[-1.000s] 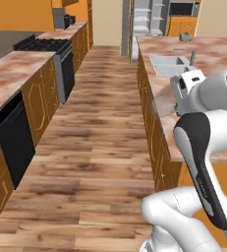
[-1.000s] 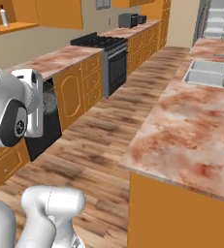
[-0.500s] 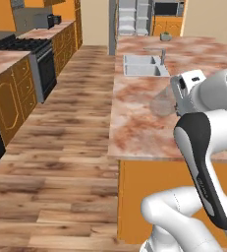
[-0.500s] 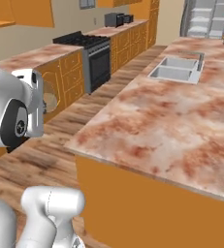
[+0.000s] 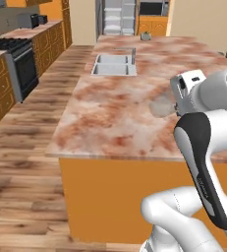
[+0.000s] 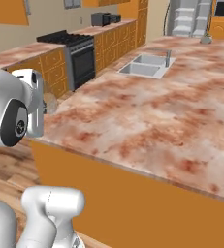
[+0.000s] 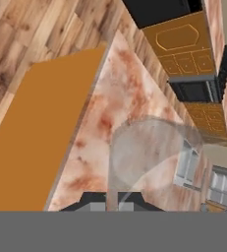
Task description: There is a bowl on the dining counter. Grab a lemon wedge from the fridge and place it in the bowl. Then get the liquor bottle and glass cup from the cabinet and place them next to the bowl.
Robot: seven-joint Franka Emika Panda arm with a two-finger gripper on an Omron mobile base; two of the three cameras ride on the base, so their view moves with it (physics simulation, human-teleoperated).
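**Glass cup in hand, placement pending**

Gripper (image 7: 112, 203) was closed on the glass cup (image 7: 144, 152), fingers pinching its rim; the cup hung over the near part of the dining counter (image 5: 110, 118). Judged step: delivering the cup. Beyond the sink (image 5: 114, 65), a small grey thing (image 5: 145, 36) sat at the counter's far end, possibly the bowl, too small to tell. Next move: confirm the bowl, close in, set the cup upright beside it.
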